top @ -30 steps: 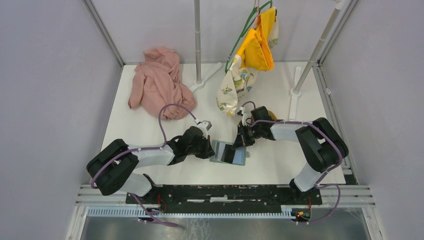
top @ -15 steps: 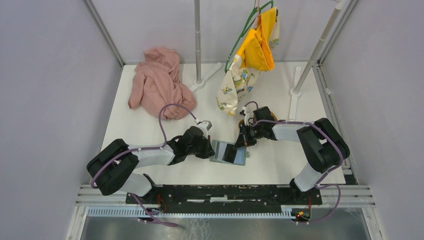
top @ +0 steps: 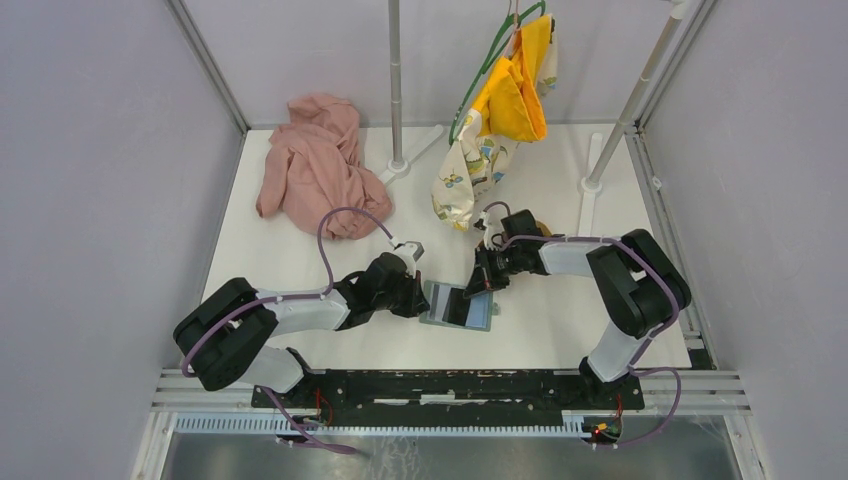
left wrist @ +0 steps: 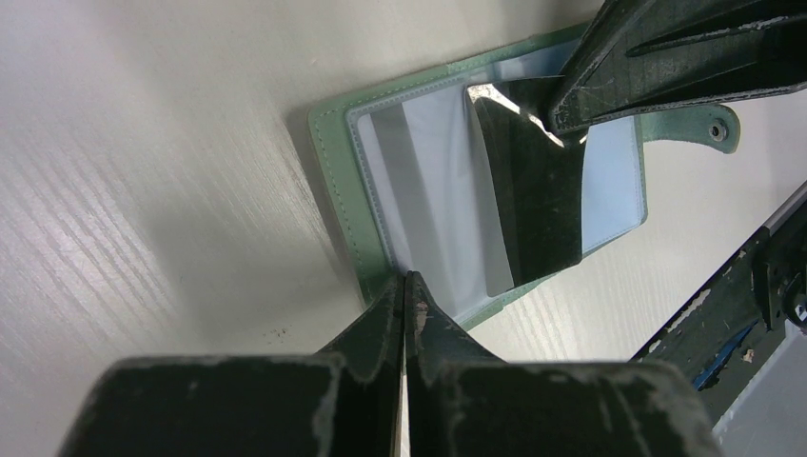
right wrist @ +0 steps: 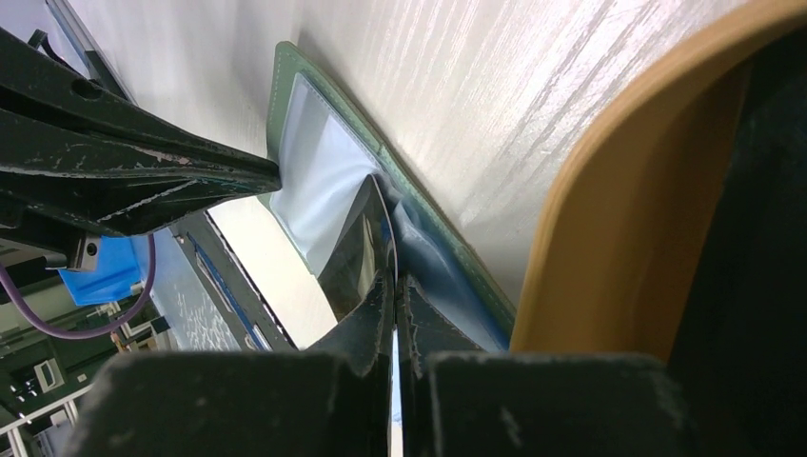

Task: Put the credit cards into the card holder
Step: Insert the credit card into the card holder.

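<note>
The green card holder point(top: 482, 316) lies open on the table between both arms, its clear sleeves facing up; it also shows in the left wrist view point(left wrist: 335, 162) and the right wrist view point(right wrist: 447, 238). My left gripper point(top: 420, 298) is shut, its tips point(left wrist: 407, 281) pinching the holder's near edge at a clear sleeve. My right gripper point(top: 481, 287) is shut on a black credit card point(left wrist: 533, 200), tips point(right wrist: 393, 283) at its edge. The card point(right wrist: 354, 246) stands tilted, its lower part over the sleeves. No other cards are in view.
The light-wood tray point(right wrist: 609, 200) sits right beside the right gripper, mostly hidden under that arm in the top view point(top: 543, 229). A pink cloth point(top: 318, 165) lies at the back left. Garments point(top: 500, 110) hang from a rack on poles point(top: 397, 90). A black rail point(top: 450, 385) runs along the front edge.
The right arm has shifted very slightly while holding the black card over the holder. The left arm has not moved.
</note>
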